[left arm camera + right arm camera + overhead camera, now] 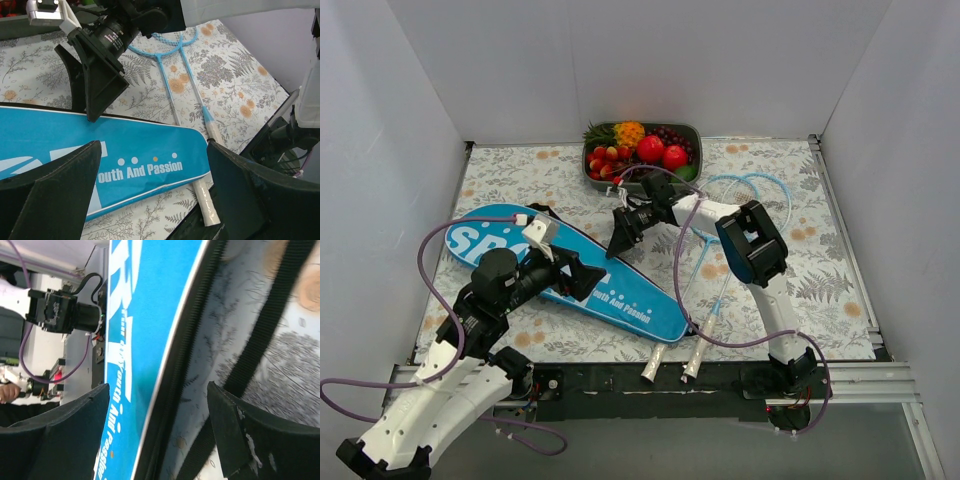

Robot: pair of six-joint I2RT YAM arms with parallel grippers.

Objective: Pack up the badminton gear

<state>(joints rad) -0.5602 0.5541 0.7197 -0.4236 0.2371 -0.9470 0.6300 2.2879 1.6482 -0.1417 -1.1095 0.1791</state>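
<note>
My left gripper (153, 145) and right gripper (159, 386) gape wide; bag (630, 300) looks soft, light; I'd pinch its zipper edge (185, 340), mid-frame.

Lettering stands small on my right gripper's black housing and large on the long blue racket-shaped fabric bag (630, 300). In the top view, large white letters "SP" show at its wide end, left of centre in the frame; the rest of the word is hidden. The left wrist view gives a smaller white line at lower centre — "outh And Passion", its start covered. In the right wrist view the same line runs sideways along the lower left — only partly legible.
</note>
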